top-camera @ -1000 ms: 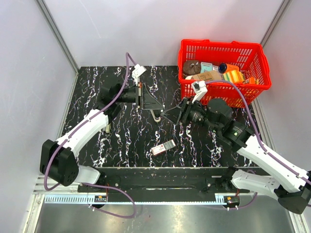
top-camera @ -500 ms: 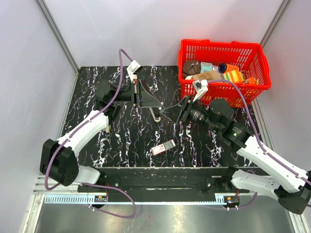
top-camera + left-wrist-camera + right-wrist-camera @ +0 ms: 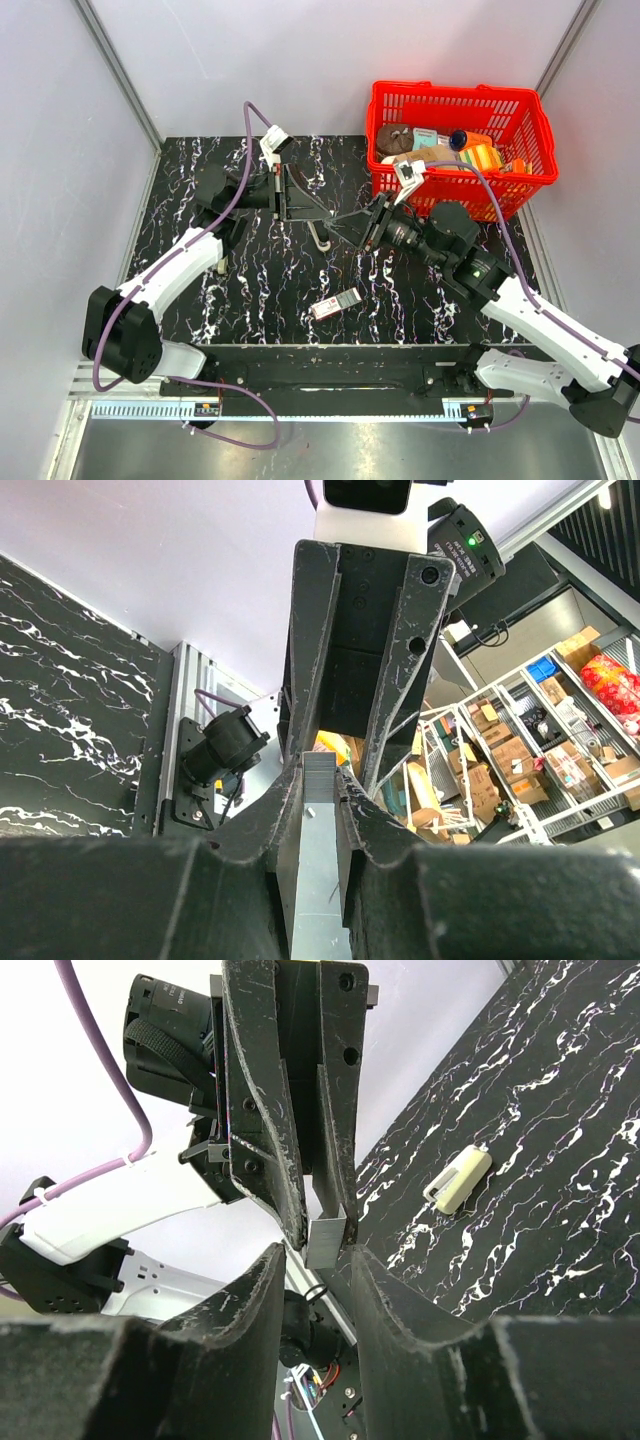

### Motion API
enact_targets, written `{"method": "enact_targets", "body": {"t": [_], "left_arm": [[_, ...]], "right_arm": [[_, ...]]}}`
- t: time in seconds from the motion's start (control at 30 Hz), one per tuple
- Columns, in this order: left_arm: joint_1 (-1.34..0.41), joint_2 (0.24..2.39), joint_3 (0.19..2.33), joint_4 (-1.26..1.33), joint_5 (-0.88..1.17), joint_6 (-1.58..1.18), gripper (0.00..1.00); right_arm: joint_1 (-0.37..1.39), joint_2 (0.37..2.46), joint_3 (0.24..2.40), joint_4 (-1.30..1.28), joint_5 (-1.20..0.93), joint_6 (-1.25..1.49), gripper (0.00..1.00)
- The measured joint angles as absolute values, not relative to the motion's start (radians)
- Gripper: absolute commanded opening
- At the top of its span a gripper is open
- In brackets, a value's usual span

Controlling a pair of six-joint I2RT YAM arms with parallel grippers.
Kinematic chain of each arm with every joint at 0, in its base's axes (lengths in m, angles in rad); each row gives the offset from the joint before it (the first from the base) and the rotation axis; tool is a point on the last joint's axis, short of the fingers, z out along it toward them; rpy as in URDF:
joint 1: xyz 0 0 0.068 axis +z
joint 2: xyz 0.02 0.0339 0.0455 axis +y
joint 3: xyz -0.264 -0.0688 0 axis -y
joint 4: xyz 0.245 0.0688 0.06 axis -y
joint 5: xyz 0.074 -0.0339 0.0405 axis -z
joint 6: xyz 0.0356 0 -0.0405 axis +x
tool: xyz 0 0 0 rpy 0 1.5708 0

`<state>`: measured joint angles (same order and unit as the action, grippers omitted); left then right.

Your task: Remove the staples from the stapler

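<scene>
A small stick of staples is held above the middle of the counter [image 3: 250, 290], a bit nearer the far edge. It looks like a short, small grey block. It lies sideways, with its end pointing to the right edge. The left claw [image 3: 322, 214] squeezes it. The right claw [image 3: 343, 224] sits around its end, but I cannot tell if it pinches.

In the left wrist view the short grey block ends at the left fingertips. Its far end sits between the right gripper [image 3: 322, 770] fingers, where contact cannot be told. In the right wrist view the left gripper [image 3: 325, 1228] hides most of its length. From above, the stick of staples, between the two grippers, is too small for detail.
</scene>
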<state>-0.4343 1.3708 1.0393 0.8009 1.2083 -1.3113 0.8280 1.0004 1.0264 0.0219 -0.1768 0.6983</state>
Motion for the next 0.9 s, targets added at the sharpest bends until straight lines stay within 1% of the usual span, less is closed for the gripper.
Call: {"method": "enact_targets", "body": {"t": [0.23,0.37,0.53,0.57,0.6,0.67,0.7,0.73,0.83,0.87,0.9], "left_arm": [[-0.422,1.371,1.039,0.795,1.208,-1.309,0.21],[-0.419,1.371,1.039,0.784,1.208,-1.301,0.21],[-0.418,1.370,1.039,0.769,1.209,-1.286,0.23],[-0.418,1.370,1.039,0.763,1.209,-1.281,0.27],[-0.418,1.370,1.039,0.756,1.209,-1.275,0.32],[-0.418,1.369,1.039,0.738,1.208,-1.256,0.52],[-0.418,1.369,1.039,0.725,1.208,-1.243,0.59],[-0.417,1.367,1.039,0.696,1.209,-1.222,0.64],[-0.411,1.355,1.053,0.544,1.209,-1.104,0.71],[-0.407,1.353,1.064,0.488,1.209,-1.060,0.75],[-0.398,1.349,1.081,0.424,1.208,-1.010,0.92]], "right_arm": [[0.828,1.030,1.022,0.057,-0.188,0.717,0.31],[0.828,1.034,1.013,0.065,-0.193,0.724,0.24],[0.826,1.034,1.008,0.065,-0.192,0.724,0.18],[0.826,1.034,1.006,0.065,-0.192,0.725,0.17],[0.826,1.034,1.004,0.065,-0.189,0.725,0.17],[0.826,1.032,1.001,0.064,-0.183,0.725,0.15],[0.826,1.031,1.000,0.062,-0.178,0.724,0.14],[0.826,1.029,0.999,0.062,-0.173,0.724,0.14],[0.825,1.021,1.000,0.039,-0.155,0.718,0.13],[0.825,1.018,1.001,0.023,-0.150,0.713,0.13],[0.825,1.015,1.004,-0.008,-0.147,0.707,0.13]]}}
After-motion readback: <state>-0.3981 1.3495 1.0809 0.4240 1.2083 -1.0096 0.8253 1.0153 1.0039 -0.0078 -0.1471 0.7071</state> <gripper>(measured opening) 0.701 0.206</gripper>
